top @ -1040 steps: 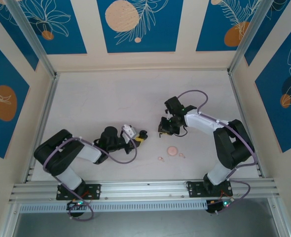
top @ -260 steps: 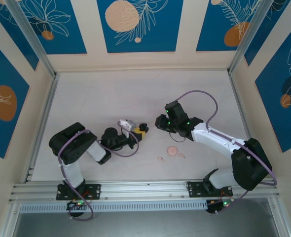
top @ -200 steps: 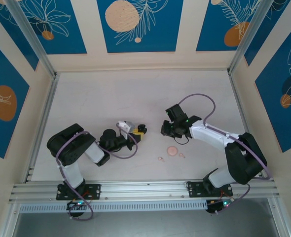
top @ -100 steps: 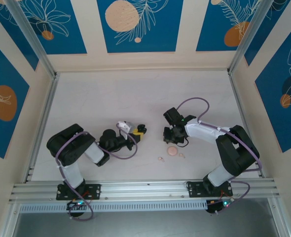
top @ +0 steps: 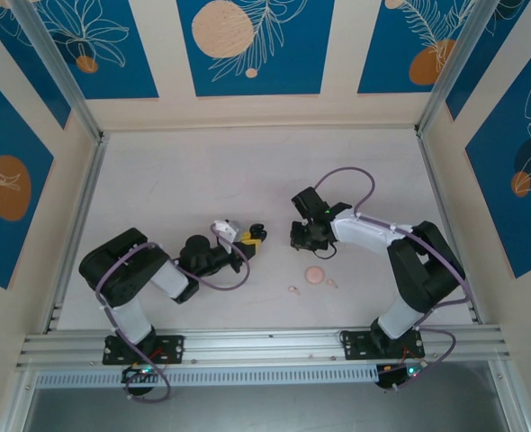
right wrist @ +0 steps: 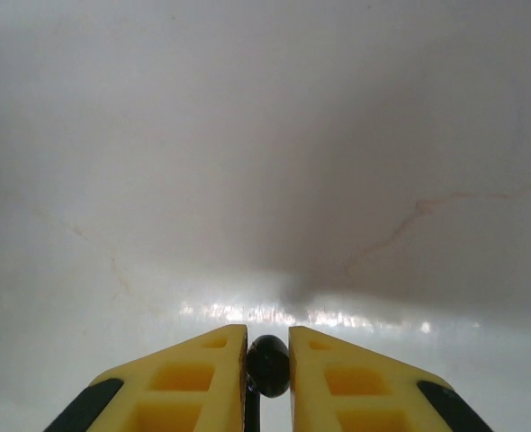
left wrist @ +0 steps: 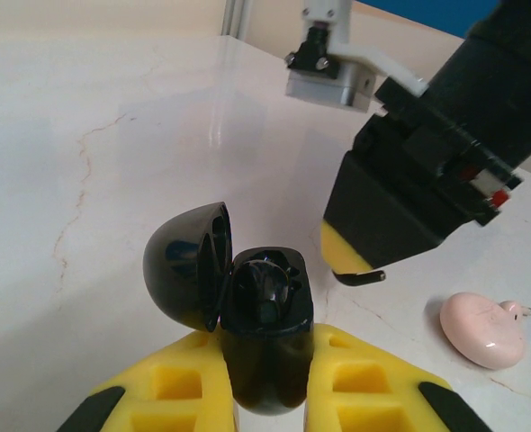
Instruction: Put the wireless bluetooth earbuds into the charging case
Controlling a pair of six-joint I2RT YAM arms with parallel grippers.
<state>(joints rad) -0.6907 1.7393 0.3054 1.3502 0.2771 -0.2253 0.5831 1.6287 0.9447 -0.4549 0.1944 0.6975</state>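
Note:
My left gripper (left wrist: 265, 344) is shut on the black charging case (left wrist: 267, 346), holding it upright with its lid (left wrist: 186, 268) swung open to the left. In the top view it (top: 247, 241) sits at table centre-left. My right gripper (right wrist: 268, 349) is shut on a small black earbud (right wrist: 268, 365), pinched between its yellow fingertips. The right gripper (top: 301, 241) hangs just right of the case and apart from it. In the left wrist view its dark body (left wrist: 418, 193) looms over the table, and the earbud's thin stem (left wrist: 363, 277) pokes out under it. Two pale pink earbuds (top: 293, 290) (top: 331, 283) lie on the table.
A round pale pink case (top: 316, 274) lies closed on the table just in front of the right gripper, also seen as the pink case (left wrist: 483, 317) in the left wrist view. The white table (top: 202, 171) is walled on three sides by patterned panels.
The right gripper, holding the black earbud, has shifted slightly left and back, away from the pink case and towards the held black case. The left gripper has stayed put.

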